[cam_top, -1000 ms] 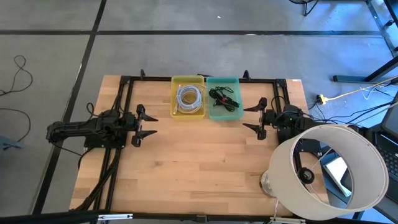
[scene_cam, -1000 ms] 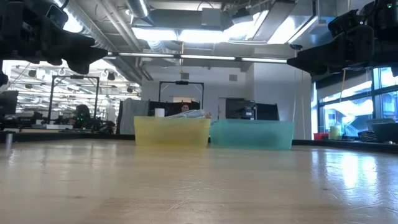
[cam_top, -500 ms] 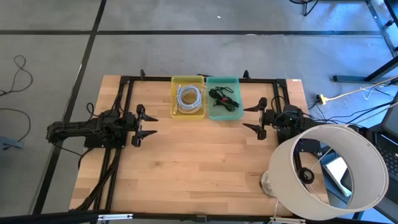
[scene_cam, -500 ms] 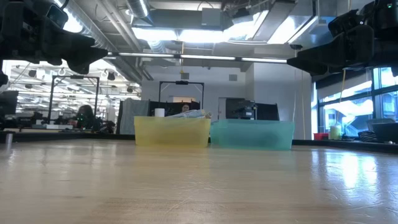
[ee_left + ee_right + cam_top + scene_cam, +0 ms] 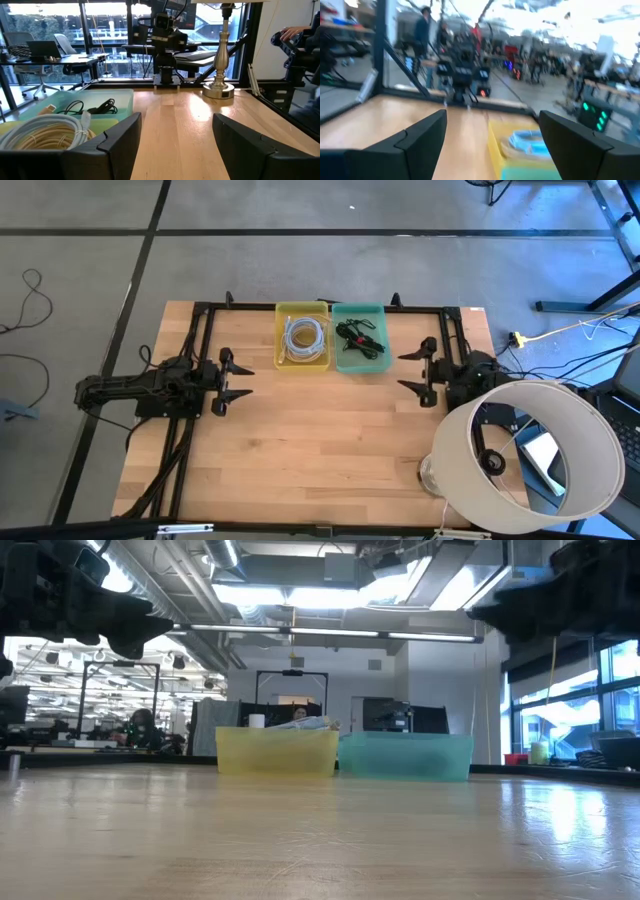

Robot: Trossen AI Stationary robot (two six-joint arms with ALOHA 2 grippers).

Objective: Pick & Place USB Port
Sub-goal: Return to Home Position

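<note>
The black USB port with its cord [image 5: 358, 335] lies in the teal bin [image 5: 377, 358] at the table's far middle, also seen in the left wrist view [image 5: 95, 106]. Beside it stands a yellow bin [image 5: 281, 340] that holds a coiled white cable [image 5: 303, 335]. My left gripper [image 5: 246, 380] hovers open at mid-left, fingers level and pointing toward the table's right. My right gripper [image 5: 402, 372] hovers open at mid-right, facing left, nothing between its fingers. Both are well above the table top.
A table lamp stands at the near right, its white shade [image 5: 535, 450] over its base [image 5: 432, 472], close to my right arm. A black frame [image 5: 200, 315] runs along the table's far and side edges. Bare wood lies between the grippers and toward the near edge.
My right gripper has tipped its fingers upward and drawn back a little toward the table's right edge, staying open. The bins and their contents have not moved.
</note>
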